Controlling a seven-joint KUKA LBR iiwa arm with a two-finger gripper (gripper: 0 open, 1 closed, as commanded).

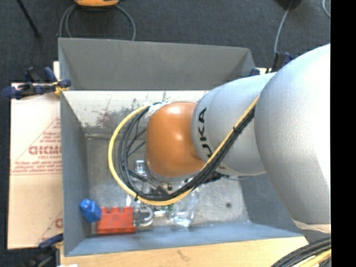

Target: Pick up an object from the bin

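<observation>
The gripper (143,212) is seen low at the bin's (156,65) six o'clock, a red brick (115,220) and a blue piece (89,209) just at its nine, and whether it is spread or pinching cannot be told.

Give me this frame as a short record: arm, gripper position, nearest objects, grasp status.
bin: grey metal bin, a few loose things along its front wall
arm: enters from the right; orange wrist cover over the bin's middle, cables looped around it
gripper: low, near the front wall, left of middle, largely under the cover
nearest things: red block just to its left; blue piece beside the block's left end; clear plastic item to its right
grasp status: cannot tell
</observation>
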